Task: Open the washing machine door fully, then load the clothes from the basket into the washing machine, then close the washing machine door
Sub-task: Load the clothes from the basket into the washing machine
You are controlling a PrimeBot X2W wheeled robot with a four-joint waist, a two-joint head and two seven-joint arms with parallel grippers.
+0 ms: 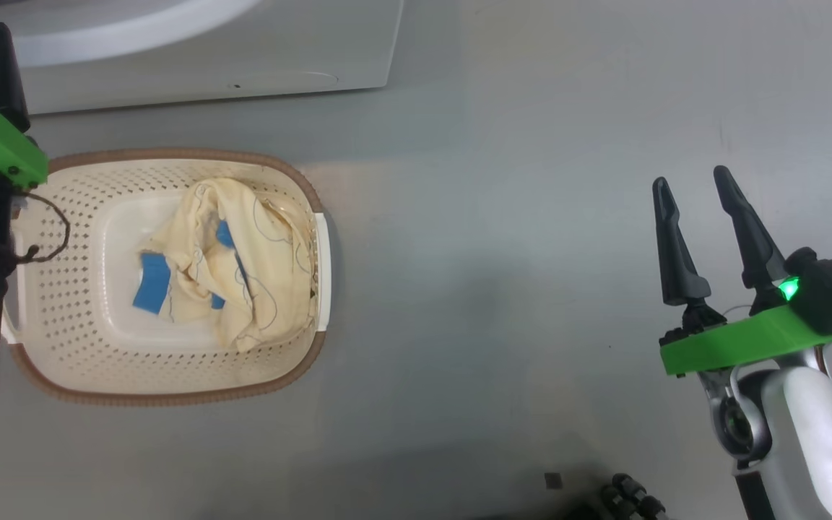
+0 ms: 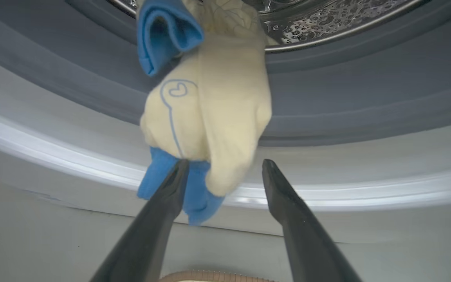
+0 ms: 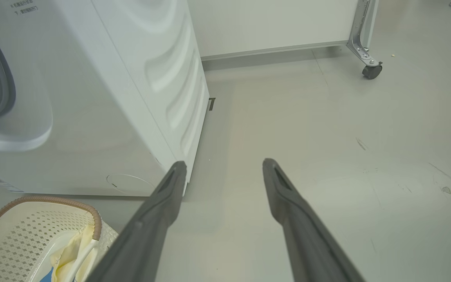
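Cream-yellow clothes (image 2: pixel 217 109) w/ blue patches hang from drum (image 2: pixel 327 19) over grey gasket (image 2: pixel 366 90) of washing machine (image 3: pixel 104 98), lower end right by a fingertip of L hand (image 2: pixel 225 162). Its fingers are spread, pinching nothing. Another garment (image 1: pixel 243 260) lies in basket (image 1: pixel 62 325) on floor (image 1: pixel 495 289). R hand (image 1: pixel 692 179) spread, empty, well right of basket.

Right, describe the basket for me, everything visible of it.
The basket is a cream-white plastic tub, a rounded rectangle with perforated walls, a smooth floor panel, a brown woven-look rim and white side handles. It stands upright on the grey floor, just in front of the washing machine with a gap between them. A crumpled cream-yellow garment with blue patches lies inside, bunched toward the right end and resting against that wall.
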